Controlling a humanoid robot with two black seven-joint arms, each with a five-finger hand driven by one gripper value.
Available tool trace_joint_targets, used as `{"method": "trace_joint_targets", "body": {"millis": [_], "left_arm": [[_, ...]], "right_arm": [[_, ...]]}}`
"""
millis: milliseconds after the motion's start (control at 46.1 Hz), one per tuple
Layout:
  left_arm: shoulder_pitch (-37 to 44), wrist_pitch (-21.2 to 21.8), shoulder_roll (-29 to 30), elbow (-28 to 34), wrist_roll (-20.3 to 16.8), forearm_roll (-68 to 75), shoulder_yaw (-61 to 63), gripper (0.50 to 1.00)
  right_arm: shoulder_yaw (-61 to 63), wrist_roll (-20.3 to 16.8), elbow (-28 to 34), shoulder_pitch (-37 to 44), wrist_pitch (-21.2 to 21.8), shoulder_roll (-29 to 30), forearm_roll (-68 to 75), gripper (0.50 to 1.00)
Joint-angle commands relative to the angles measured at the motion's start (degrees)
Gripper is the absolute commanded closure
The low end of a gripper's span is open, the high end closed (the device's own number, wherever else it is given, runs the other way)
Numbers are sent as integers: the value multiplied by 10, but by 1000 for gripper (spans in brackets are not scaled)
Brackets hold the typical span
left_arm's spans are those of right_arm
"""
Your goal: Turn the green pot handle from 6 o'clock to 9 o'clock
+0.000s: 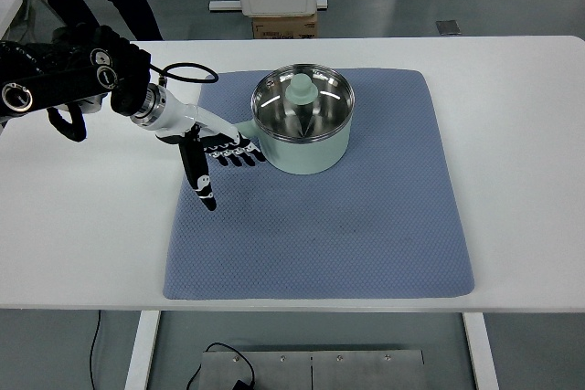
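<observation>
Pot (303,130) near mat's (366,244) far edge, left hand (215,152) fingers released beside handle (243,128), open mat nearer.

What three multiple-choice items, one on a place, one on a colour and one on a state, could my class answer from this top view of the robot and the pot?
1. Where does the green pot stand?
A. on the blue mat
B. on the bare white table
C. on the floor

2. What colour is the knob on the pot's lid?
A. red
B. pale green
C. black

3. What is the left hand doing?
A. lifting the pot off the mat
B. resting far from the pot
C. lying at the pot's left side, fingers extended

Answers: 1 A, the pot sits within the mat's upper part. 2 B, the knob matches the pot's body. 3 C, the hand reaches the pot's left wall where the handle sticks out, one finger pointing down the mat.
</observation>
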Motion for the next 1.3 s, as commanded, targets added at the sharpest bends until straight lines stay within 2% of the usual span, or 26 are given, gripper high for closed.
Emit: {"method": "trace_joint_targets", "body": {"millis": [0,238,715,932,1279], "left_arm": [[0,0,5,6,0,0,1,500],[1,0,9,34,0,1,3,500],[-8,0,21,43,0,1,2,500],[-43,0,31,41,-1,-12,0,500],[-77,0,37,57,-2,-118,-22,500]], "right_arm": [[0,0,0,0,0,0,0,500],[-1,0,0,0,0,0,0,500],[0,0,1,0,0,0,0,500],[0,0,1,0,0,0,0,500],[0,0,1,0,0,0,0,500]]}}
